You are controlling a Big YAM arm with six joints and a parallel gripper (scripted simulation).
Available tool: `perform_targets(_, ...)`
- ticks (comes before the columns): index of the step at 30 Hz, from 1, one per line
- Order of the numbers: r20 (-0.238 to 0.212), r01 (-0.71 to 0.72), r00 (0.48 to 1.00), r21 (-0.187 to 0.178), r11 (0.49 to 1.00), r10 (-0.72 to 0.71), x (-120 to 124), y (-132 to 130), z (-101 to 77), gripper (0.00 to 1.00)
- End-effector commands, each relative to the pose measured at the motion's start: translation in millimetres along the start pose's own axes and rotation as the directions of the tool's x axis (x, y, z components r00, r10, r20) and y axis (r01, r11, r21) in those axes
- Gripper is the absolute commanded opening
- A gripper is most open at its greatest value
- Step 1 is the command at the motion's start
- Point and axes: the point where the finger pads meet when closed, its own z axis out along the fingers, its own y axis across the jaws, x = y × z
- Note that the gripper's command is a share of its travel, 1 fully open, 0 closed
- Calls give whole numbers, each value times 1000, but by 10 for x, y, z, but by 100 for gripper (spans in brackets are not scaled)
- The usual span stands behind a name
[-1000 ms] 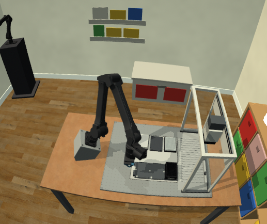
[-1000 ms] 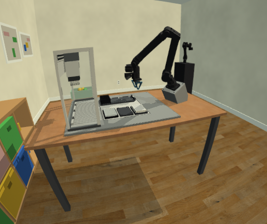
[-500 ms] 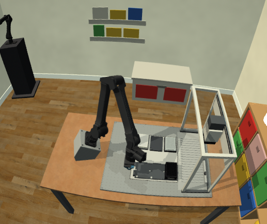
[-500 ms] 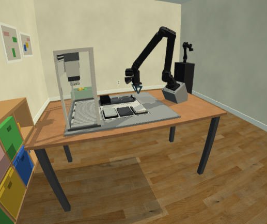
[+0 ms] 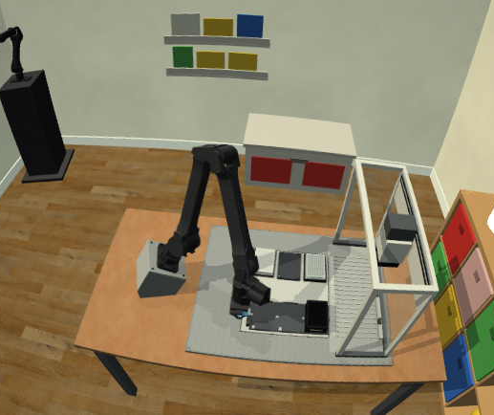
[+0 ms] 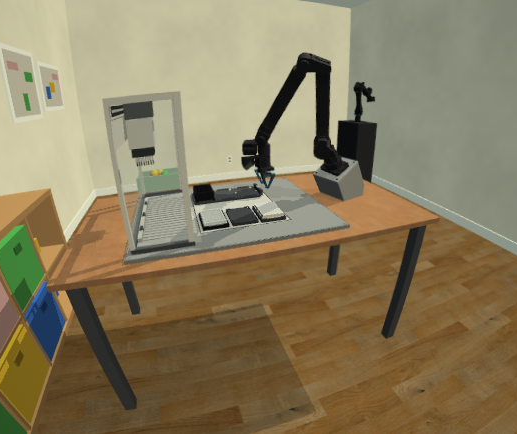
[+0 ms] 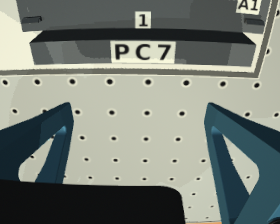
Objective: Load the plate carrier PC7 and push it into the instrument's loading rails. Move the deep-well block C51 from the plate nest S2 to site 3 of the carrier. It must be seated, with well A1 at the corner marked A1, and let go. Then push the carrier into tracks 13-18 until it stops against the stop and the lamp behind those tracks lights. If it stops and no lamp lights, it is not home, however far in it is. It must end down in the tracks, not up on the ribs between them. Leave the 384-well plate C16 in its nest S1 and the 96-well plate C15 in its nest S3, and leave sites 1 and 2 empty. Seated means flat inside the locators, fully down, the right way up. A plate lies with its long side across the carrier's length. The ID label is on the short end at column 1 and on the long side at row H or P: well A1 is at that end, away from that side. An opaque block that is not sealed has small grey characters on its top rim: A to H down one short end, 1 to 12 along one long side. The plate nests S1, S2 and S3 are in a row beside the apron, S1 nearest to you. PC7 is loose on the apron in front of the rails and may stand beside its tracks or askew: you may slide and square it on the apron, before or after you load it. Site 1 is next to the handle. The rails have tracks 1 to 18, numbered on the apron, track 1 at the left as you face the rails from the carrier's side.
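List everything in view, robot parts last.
Table: one, orange-brown, room centre.
Perforated deck: one, grey, on table.
Carrier PC7: one, dark grey, before the rails.
Deep-well block: one, black, on the carrier's rail end.
Nests: three in a row; white, dark grey, pale.
Instrument frame: one, white, over ribbed rails.
Cabinet: one, cream with red doors, by the wall.
Cubby shelf: one, wooden with coloured bins.
Pedestal: one, black, in the corner.
Arms: two, black, one on a grey base, one on the pedestal.
Gripper: one, blue, open, at the carrier's handle.
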Motion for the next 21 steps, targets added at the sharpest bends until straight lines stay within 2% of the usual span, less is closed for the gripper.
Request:
perform_targets(1, 31, 1, 1000, 22, 1000, -2, -125, -64, -70, 80)
perform_targets(4, 41, -8, 999, 32, 999, 7, -100, -62, -75, 80)
perform_targets(6, 17, -8, 1000, 13, 1000, 8, -61, -30, 31, 80)
perform_targets(9, 11, -6, 1000, 9, 1000, 6, -35, -4, 77, 80)
perform_targets(19, 13, -10, 1000, 11, 1000, 10, -32, -19, 151, 80)
perform_targets(20, 40, -9, 999, 30, 1000, 8, -136, -90, 80, 80)
perform_targets(21, 27, -9, 1000, 20, 1000, 8, -104, -65, 136, 80)
